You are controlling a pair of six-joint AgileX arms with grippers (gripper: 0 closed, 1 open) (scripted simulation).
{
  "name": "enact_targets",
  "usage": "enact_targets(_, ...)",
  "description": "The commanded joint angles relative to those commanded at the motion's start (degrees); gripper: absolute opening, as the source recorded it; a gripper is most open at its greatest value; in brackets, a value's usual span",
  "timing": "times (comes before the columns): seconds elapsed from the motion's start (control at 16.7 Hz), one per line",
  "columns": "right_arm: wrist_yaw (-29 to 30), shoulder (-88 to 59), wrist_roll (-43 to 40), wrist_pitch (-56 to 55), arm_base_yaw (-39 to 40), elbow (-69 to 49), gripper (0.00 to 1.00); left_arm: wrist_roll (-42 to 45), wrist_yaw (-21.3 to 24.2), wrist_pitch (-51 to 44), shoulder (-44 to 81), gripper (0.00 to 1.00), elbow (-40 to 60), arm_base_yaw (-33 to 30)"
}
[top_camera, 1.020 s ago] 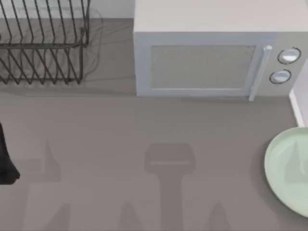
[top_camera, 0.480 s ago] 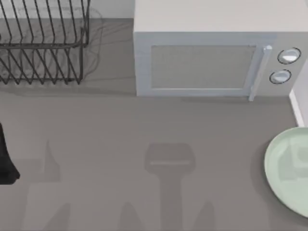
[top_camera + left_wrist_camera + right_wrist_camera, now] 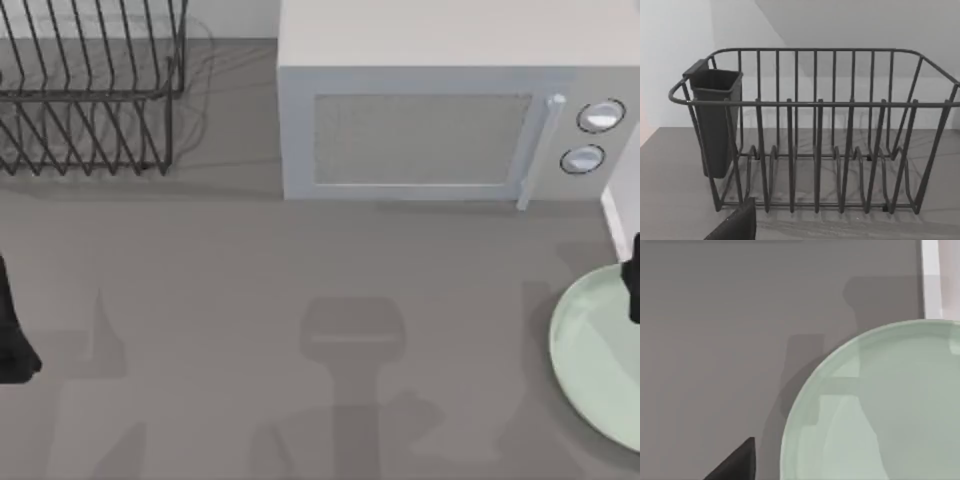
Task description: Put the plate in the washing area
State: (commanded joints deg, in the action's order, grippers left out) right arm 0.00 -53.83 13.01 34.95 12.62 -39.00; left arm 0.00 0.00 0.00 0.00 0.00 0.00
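Top view: one plate (image 3: pixel 590 350), one microwave (image 3: pixel 440 110).

The pale mint-green plate (image 3: pixel 590 345) lies flat on the table at its right edge, round and smooth.

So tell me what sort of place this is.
Most likely a kitchen counter, rendered in simulation: a wire dish rack with a cutlery cup, a microwave beside it, and a pale green plate on the grey table.
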Motion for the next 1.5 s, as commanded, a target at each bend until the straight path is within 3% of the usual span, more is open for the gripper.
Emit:
enact_targets(0.42, 0.0, -33.59, 7.43, 19.96, 7.21, -22.28, 1.0, 0.0, 0.0, 0.0, 0.0, 1.0, 0.0, 0.0)
enact_targets(0.72, 0.0, -43.13, 9.64, 25.88, 9.34, -28.88, 1.0, 0.0, 0.0, 0.0, 0.0, 1.0, 0.0, 0.0)
enact_targets(1.14, -0.01, -43.53, 9.6, 24.89, 9.09, -28.12, 1.0, 0.0, 0.0, 0.0, 0.0, 1.0, 0.0, 0.0)
enact_targets(1.5, 0.02, -49.92, 9.83, 9.66, 9.36, -20.35, 1.0, 0.0, 0.0, 0.0, 0.0, 1.0, 0.0, 0.0)
